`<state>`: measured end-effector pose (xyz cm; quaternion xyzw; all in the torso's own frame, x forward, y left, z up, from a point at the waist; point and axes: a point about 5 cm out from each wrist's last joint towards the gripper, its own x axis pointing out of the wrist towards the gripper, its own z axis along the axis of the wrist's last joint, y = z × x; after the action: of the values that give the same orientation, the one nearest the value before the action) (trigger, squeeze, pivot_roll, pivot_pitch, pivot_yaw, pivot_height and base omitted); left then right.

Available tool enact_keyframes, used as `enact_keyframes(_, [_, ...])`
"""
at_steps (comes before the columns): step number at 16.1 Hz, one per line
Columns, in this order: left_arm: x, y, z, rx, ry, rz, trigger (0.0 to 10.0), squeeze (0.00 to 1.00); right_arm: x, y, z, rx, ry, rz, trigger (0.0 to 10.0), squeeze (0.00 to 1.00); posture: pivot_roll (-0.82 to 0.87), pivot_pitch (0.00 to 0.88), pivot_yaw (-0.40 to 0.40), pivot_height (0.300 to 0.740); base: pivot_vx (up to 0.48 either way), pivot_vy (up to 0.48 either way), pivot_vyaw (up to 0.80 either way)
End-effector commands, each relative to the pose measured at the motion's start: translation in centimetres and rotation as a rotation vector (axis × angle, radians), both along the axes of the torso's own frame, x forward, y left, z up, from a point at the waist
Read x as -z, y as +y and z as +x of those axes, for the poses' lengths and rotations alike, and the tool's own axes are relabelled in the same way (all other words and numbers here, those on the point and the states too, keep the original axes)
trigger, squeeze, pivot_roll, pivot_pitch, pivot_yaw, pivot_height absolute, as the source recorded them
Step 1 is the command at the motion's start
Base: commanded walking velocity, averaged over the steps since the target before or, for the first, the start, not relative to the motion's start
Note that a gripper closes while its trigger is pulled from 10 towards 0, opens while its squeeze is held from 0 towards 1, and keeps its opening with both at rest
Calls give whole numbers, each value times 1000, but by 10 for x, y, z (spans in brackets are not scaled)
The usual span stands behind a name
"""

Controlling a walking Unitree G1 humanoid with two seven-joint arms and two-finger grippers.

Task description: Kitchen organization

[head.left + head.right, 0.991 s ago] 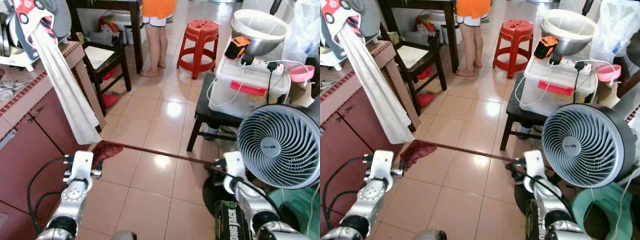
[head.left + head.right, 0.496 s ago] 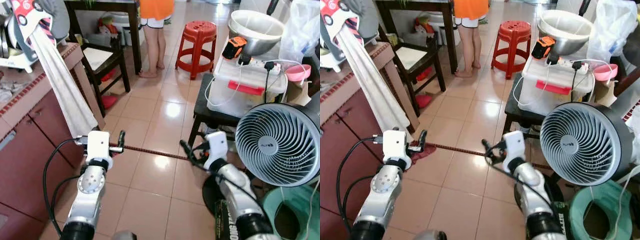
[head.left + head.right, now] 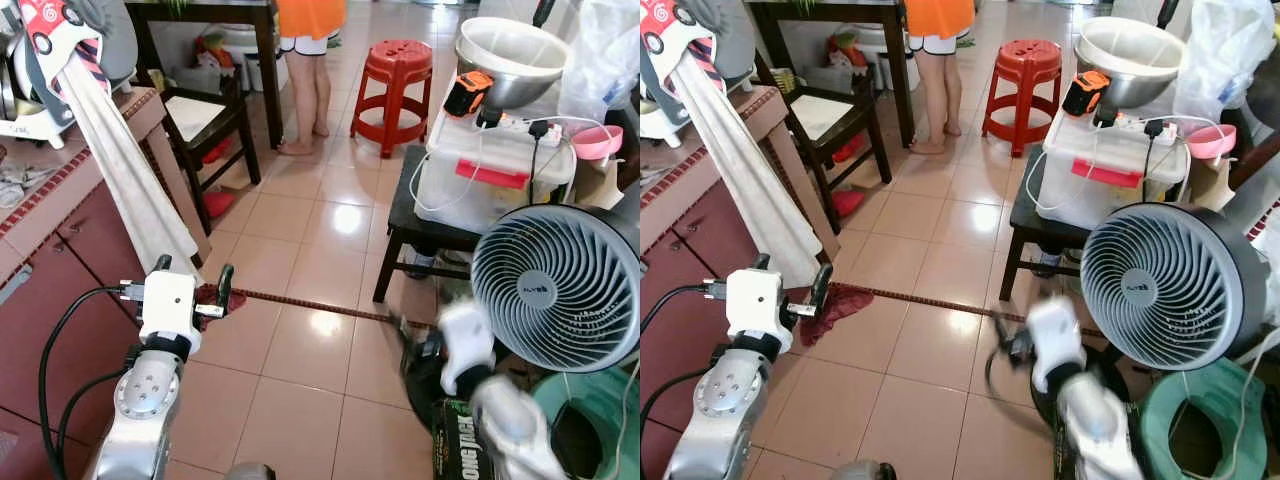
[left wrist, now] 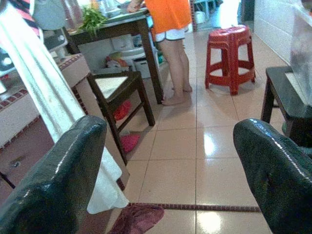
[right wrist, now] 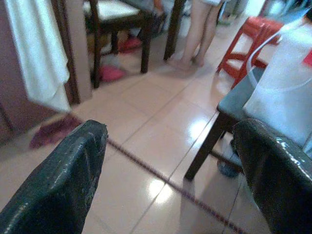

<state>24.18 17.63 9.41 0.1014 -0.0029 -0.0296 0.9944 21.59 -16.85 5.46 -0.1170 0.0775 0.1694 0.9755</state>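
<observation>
My left gripper (image 3: 192,276) is raised over the tiled floor beside the reddish counter (image 3: 60,240). Its fingers (image 4: 53,180) stand wide apart with nothing between them. My right gripper (image 3: 430,345) is low near the fan and blurred by motion in the eye views. In the right wrist view its fingers (image 5: 58,180) are spread open, with bare floor between them. A white towel (image 3: 130,190) hangs from the counter's corner, just left of the left gripper. A dark red rag (image 3: 835,305) lies on the floor below the towel.
A round grey fan (image 3: 555,290) stands at the right, with a green bucket (image 3: 590,420) below it. A black stool (image 3: 400,215) carries a plastic box (image 3: 490,180) and a steel bowl (image 3: 510,60). Farther off are a red stool (image 3: 395,65), a dark chair (image 3: 210,120) and a standing person (image 3: 310,60).
The right arm has risen and pulled back toward the fan, blurring as it moves. The left gripper has shifted up. Both stay open.
</observation>
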Motion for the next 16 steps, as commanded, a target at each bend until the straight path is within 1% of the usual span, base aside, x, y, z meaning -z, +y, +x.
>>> enact_keyframes(1, [5, -1, -3, 7, 19, 28, 10000, 0, -9, 2, 3, -16, -53, -20, 10000, 0, -23, 0, 74, 740, 0, 0, 0])
enact_keyframes(2, [7, -6, -5, 22, 21, 34, 10000, 0, -13, 1, 3, 14, -81, -39, 10000, 0, -19, 0, 70, 740, 0, 0, 0])
enact_keyframes(3, [10, -8, -8, 10, 27, 4, 10000, 0, -17, 1, 10, 78, -119, -41, 10000, 0, -13, 0, 64, 740, 0, 0, 800])
enact_keyframes(4, [16, -11, -12, 6, 57, -30, 10000, 0, -23, 3, 18, 149, -146, -26, 10000, 0, -6, 0, 57, 740, 0, 0, 800])
enact_keyframes(5, [17, -11, -13, 5, 65, -34, 10000, 0, -24, 3, 19, 168, -156, -27, 10000, 0, -4, 0, 55, 740, 0, 0, 800])
enact_keyframes(6, [19, -7, -12, -14, 69, -18, 10000, 0, -29, 8, 23, 215, -177, -19, 10000, 0, -4, 0, 51, 740, 0, 0, 800])
enact_keyframes(7, [19, -6, -10, -20, 68, -17, 10000, 0, -30, 10, 24, 219, -183, -18, 10000, 0, -4, 0, 50, 740, 0, 0, 800])
enact_keyframes(9, [16, -8, -7, -14, 51, -31, 10000, 0, -34, 12, 26, 208, -195, -8, 10000, 0, -3, 0, 47, 740, 0, 0, 800])
enact_keyframes(10, [15, -9, -6, -18, 50, -30, 10000, 55, -35, 11, 26, 204, -196, -7, 10000, 0, -3, 0, 44, 740, 0, 0, 800])
enact_keyframes(11, [12, -12, -4, -39, 31, -13, 10000, 63, -38, 12, 28, 191, -209, -15, 10000, 0, 11, 0, 35, 740, 0, 0, 800])
enact_keyframes(12, [11, -13, -2, -38, 30, -4, 10000, 63, -39, 12, 29, 189, -215, -17, 10000, 0, 19, 0, 27, 740, 0, 0, 800])
enact_keyframes(13, [8, -11, 2, -36, 18, 4, 10000, 27, -40, 13, 32, 192, -216, -18, 10000, 0, 18, 0, 29, 740, 0, 0, 800])
enact_keyframes(14, [6, -7, 5, -75, 3, 7, 10000, 0, -41, 15, 37, 196, -224, -14, 10000, 0, 24, 0, 26, 740, 0, 0, 800])
enact_keyframes(16, [7, -8, 4, -75, 7, 6, 10000, 0, -44, 17, 40, 193, -234, -5, 10000, 0, 23, 0, 29, 740, 0, 0, 800])
